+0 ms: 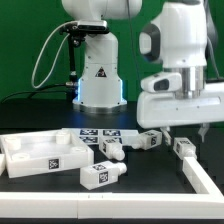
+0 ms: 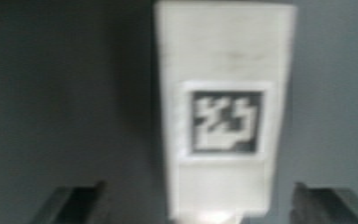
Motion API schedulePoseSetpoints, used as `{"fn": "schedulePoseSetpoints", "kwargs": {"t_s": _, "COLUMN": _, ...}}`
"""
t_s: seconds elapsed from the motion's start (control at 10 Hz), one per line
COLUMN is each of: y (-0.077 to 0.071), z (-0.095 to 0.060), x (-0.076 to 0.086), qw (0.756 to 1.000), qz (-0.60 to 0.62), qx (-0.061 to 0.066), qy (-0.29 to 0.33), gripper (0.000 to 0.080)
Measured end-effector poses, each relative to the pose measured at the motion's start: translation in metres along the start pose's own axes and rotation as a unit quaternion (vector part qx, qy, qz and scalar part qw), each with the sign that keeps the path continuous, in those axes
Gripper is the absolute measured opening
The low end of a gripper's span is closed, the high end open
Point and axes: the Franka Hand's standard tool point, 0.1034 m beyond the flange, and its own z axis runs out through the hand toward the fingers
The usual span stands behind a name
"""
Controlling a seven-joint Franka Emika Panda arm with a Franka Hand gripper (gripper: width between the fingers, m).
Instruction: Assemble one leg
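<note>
A spare leg (image 1: pixel 100 175) is lying just in front of the panel's corner. The panel (image 1: pixel 30 150), the largest loose part, is resting flat on the table (image 1: pixel 60 208). Nothing is standing in it, so no leg is fitted yet. The L-shaped bar (image 1: pixel 203 178) is lying along the front, passing before the panel and turning back at the exterior view's right. The marker board (image 1: pixel 93 134) is sitting just behind the panel, and a second leg (image 1: pixel 113 148) and a third leg (image 1: pixel 147 140) are lying by it.

The gripper (image 1: pixel 187 128) is hovering far to that same right of the panel, over what seems to be a leg (image 1: pixel 183 147). In the wrist view the leg (image 2: pixel 220 100) is lying tag-up, running lengthwise between the fingertips (image 2: pixel 73 203). The jaws are standing wide apart with a gap on each side, holding nothing.

By my reading, the work is only beginning. Closing on a leg, carrying it to the panel and seating it in a hole are all still to come.
</note>
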Motion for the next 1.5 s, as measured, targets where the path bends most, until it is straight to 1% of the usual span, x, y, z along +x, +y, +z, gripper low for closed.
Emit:
{"fn": "schedulePoseSetpoints", "kwargs": {"t_s": 0.1, "y": 0.013, "z": -0.025, "x": 0.006, "qw": 1.0, "qz": -0.003, "qx": -0.003, "qy": -0.003, "gripper": 0.061}}
{"fn": "schedulePoseSetpoints", "kwargs": {"t_s": 0.2, "y": 0.03, "z": -0.042, "x": 0.012, "qw": 0.999, "qz": -0.033, "qx": -0.006, "qy": -0.001, "gripper": 0.061}}
{"fn": "schedulePoseSetpoints", "kwargs": {"t_s": 0.3, "y": 0.056, "z": -0.052, "x": 0.02, "qw": 0.999, "qz": -0.053, "qx": -0.009, "qy": 0.001, "gripper": 0.0641}}
{"fn": "schedulePoseSetpoints", "kwargs": {"t_s": 0.4, "y": 0.079, "z": -0.057, "x": 0.029, "qw": 0.997, "qz": -0.071, "qx": -0.009, "qy": 0.006, "gripper": 0.0647}}
{"fn": "schedulePoseSetpoints", "kwargs": {"t_s": 0.5, "y": 0.093, "z": -0.054, "x": 0.032, "qw": 0.997, "qz": -0.082, "qx": -0.01, "qy": 0.011, "gripper": 0.0647}}
{"fn": "schedulePoseSetpoints", "kwargs": {"t_s": 0.7, "y": 0.088, "z": -0.052, "x": 0.031, "qw": 0.997, "qz": -0.08, "qx": -0.009, "qy": 0.008, "gripper": 0.0648}}
{"fn": "schedulePoseSetpoints", "kwargs": {"t_s": 0.8, "y": 0.09, "z": -0.048, "x": 0.029, "qw": 0.997, "qz": -0.079, "qx": -0.009, "qy": 0.006, "gripper": 0.0648}}
{"fn": "schedulePoseSetpoints", "kwargs": {"t_s": 0.9, "y": 0.097, "z": -0.035, "x": 0.023, "qw": 0.996, "qz": -0.088, "qx": -0.008, "qy": 0.005, "gripper": 0.0648}}
{"fn": "schedulePoseSetpoints", "kwargs": {"t_s": 1.0, "y": 0.106, "z": -0.024, "x": 0.01, "qw": 0.996, "qz": -0.086, "qx": -0.006, "qy": -0.036, "gripper": 0.0648}}
{"fn": "schedulePoseSetpoints", "kwargs": {"t_s": 1.1, "y": 0.115, "z": -0.021, "x": 0.008, "qw": 0.996, "qz": -0.079, "qx": -0.011, "qy": -0.026, "gripper": 0.0648}}
{"fn": "schedulePoseSetpoints", "kwargs": {"t_s": 1.2, "y": 0.131, "z": -0.013, "x": 0.004, "qw": 0.995, "qz": -0.097, "qx": -0.014, "qy": -0.02, "gripper": 0.0648}}
{"fn": "schedulePoseSetpoints", "kwargs": {"t_s": 1.3, "y": 0.147, "z": -0.006, "x": 0.003, "qw": 0.995, "qz": -0.095, "qx": -0.013, "qy": -0.022, "gripper": 0.0648}}
{"fn": "schedulePoseSetpoints", "kwargs": {"t_s": 1.4, "y": 0.143, "z": -0.01, "x": 0.006, "qw": 0.997, "qz": -0.081, "qx": -0.013, "qy": -0.017, "gripper": 0.0648}}
{"fn": "schedulePoseSetpoints", "kwargs": {"t_s": 1.5, "y": 0.14, "z": -0.011, "x": 0.006, "qw": 0.996, "qz": -0.086, "qx": -0.012, "qy": -0.016, "gripper": 0.0648}}
